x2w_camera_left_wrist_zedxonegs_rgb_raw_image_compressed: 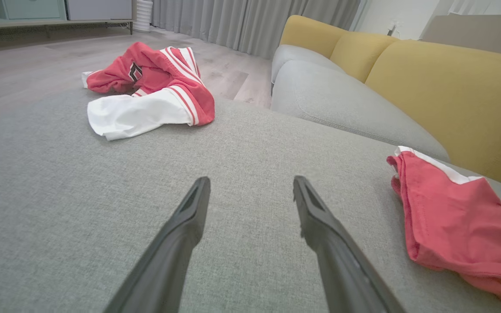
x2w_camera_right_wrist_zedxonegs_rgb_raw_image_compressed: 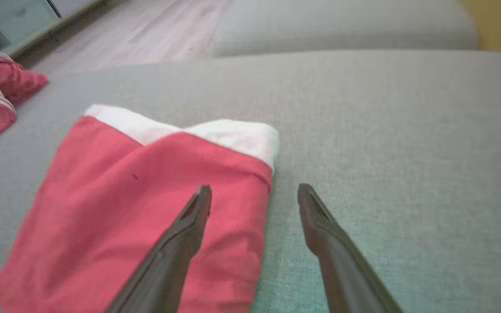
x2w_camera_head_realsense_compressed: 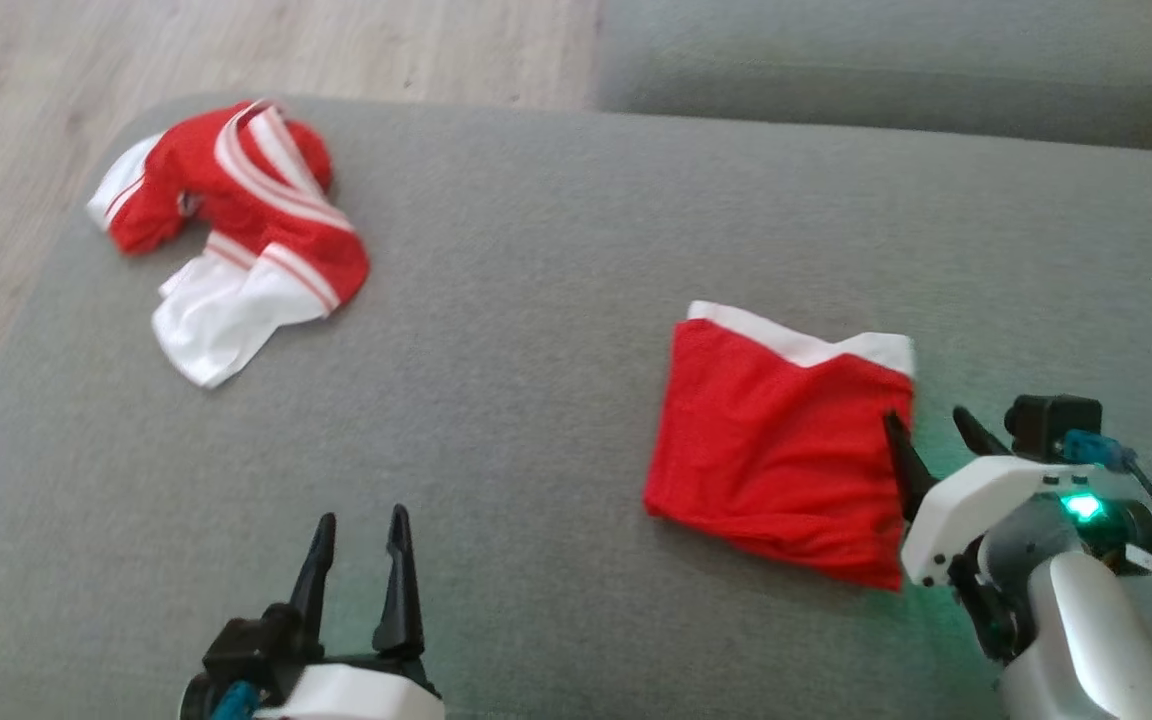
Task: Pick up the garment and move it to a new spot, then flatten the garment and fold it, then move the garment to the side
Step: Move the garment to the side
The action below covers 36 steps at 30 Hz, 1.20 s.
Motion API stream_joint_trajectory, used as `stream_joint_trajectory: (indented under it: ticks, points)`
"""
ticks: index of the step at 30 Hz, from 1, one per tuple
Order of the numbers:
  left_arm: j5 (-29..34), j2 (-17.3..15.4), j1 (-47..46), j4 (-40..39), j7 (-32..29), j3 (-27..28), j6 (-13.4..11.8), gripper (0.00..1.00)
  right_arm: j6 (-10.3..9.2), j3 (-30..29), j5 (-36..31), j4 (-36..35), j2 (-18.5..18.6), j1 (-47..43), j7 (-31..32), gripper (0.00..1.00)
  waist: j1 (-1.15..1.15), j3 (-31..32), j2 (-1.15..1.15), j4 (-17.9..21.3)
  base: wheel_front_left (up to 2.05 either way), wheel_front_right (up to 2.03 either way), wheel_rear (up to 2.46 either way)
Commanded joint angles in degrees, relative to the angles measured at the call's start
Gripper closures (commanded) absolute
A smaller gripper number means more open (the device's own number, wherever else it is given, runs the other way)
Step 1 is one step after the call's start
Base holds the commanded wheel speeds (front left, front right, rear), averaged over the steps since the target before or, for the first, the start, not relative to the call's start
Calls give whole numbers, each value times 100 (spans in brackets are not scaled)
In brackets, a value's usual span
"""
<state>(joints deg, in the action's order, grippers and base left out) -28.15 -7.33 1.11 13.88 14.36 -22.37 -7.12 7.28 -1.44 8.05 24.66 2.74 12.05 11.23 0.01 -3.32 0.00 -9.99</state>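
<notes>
Partly beneath right pincer — garment (folded)

The left gripper is pointing forward, fingers spread wide, empty. The right gripper is gaping too, its pale forearm angling behind it.

**Folded and flat on the right, one heap far left**

And there's the folded garment: a neat red rectangle, lying flat on the grey cushion, out at about four o'clock in the head view. A white band runs along its twelve o'clock edge, dipping in the middle. The sides look tidy, with slight wrinkles. Over at ten o'clock, well apart, the crumpled garment sits bunched near the cushion's corner, red with white stripes and a white panel spilling towards six o'clock.
</notes>
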Motion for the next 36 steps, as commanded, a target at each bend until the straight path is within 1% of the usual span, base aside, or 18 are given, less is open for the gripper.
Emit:
stream_joint_trajectory:
  ticks: [1, 5, 8, 9, 10, 11, 12, 16, 20, 23, 27, 31, 33, 36]
  points:
    - [69, 43, -272, -113, 47, 136, 32, 0, 21, -19, -154, 66, 14, 332, 217, 0, -1, -213, 0, -261, 0, 0, 0]
    - [76, 87, -306, -64, 53, 133, 63, 0, 21, -157, -227, 346, 14, 432, 459, 0, -1, -295, 0, -390, 0, 0, 0]
    - [89, 130, -323, -23, 57, 143, 85, 0, 21, -164, -73, 522, 14, 504, 602, 0, -1, -352, 0, -451, 0, 0, 0]
    - [96, 142, -327, -12, 58, 150, 90, 0, 21, -158, -40, 558, 14, 526, 622, 18, -1, -366, 0, -457, 0, 0, 0]
    - [105, 153, -328, -1, 59, 157, 94, 0, 21, -151, -7, 596, 14, 546, 639, 59, -1, -377, 0, -457, 0, 0, 0]
    - [114, 164, -327, 8, 60, 163, 99, 0, 21, -140, 24, 630, 14, 567, 651, 76, -1, -389, 0, -449, 0, 0, 0]
    - [126, 174, -327, 10, 61, 169, 106, 0, 21, -124, 55, 654, 14, 593, 646, 99, -1, -404, 0, -429, 0, 0, 0]
    - [218, 198, -355, -31, 62, 181, 142, 0, 21, -89, 192, 642, 15, 768, 465, 100, -1, -504, 0, -237, 0, 0, 0]
    - [333, 193, -433, -176, 62, 206, 166, 0, 21, -153, 149, 539, 115, 991, 253, 100, -1, -694, 0, 141, 0, 0, 0]
    - [414, 158, -546, -300, 62, 208, 194, 0, 21, -249, 95, 424, 252, 1164, 99, 100, -1, -897, 0, 519, 0, 0, 0]
    - [527, 86, -747, -464, 60, 189, 204, 0, 21, -393, 50, 254, 404, 1374, -27, 100, -1, -1230, 0, 1126, 0, 0, 0]
    - [625, -26, -1007, -602, -38, 158, 228, 0, 21, -498, 17, 83, 481, 1549, -110, 100, -1, -1548, 0, 1715, 0, 0, 0]
    - [685, -76, -1131, -676, -108, 124, 239, 0, 21, -535, 24, 21, 498, 1630, -140, 100, -1, -1690, 0, 1955, 0, 0, 0]
    - [763, -148, -1310, -790, -227, 72, 259, 0, 21, -580, 43, -16, 524, 1759, -187, 100, -1, -1874, 0, 2214, 0, 0, 0]
